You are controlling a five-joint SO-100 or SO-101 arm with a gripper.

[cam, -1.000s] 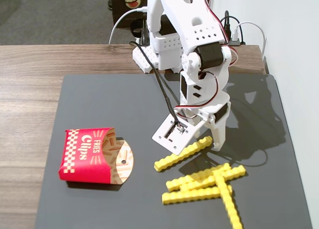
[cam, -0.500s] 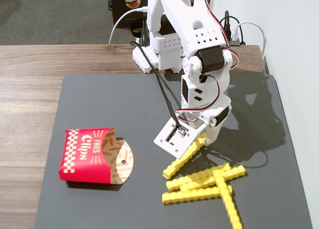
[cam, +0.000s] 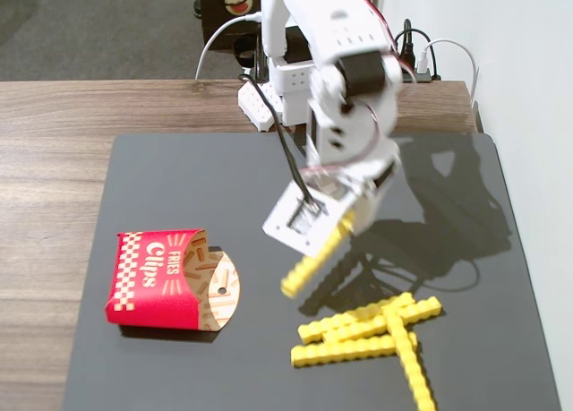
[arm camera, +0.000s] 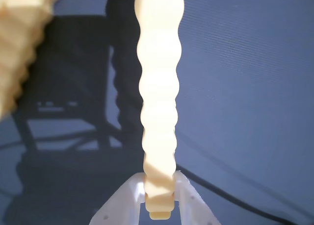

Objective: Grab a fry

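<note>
My white gripper (cam: pixel 345 221) is shut on one yellow crinkle-cut fry (cam: pixel 315 257) and holds it tilted in the air above the dark mat. In the wrist view the fry (arm camera: pixel 158 97) runs straight up from between my two white fingertips (arm camera: pixel 159 195), pinched near its lower end. Several other yellow fries (cam: pixel 367 332) lie crossed in a pile on the mat at the front right, below the held one. Another fry (arm camera: pixel 19 43) shows blurred at the wrist view's top left.
A red "Fries Clips" carton (cam: pixel 161 279) lies on its side at the mat's front left, mouth towards the middle. The dark mat (cam: pixel 197 187) covers a wooden table (cam: pixel 54 160). The arm's base and cables (cam: pixel 269 98) stand at the back; a white wall (cam: pixel 528 89) runs along the right.
</note>
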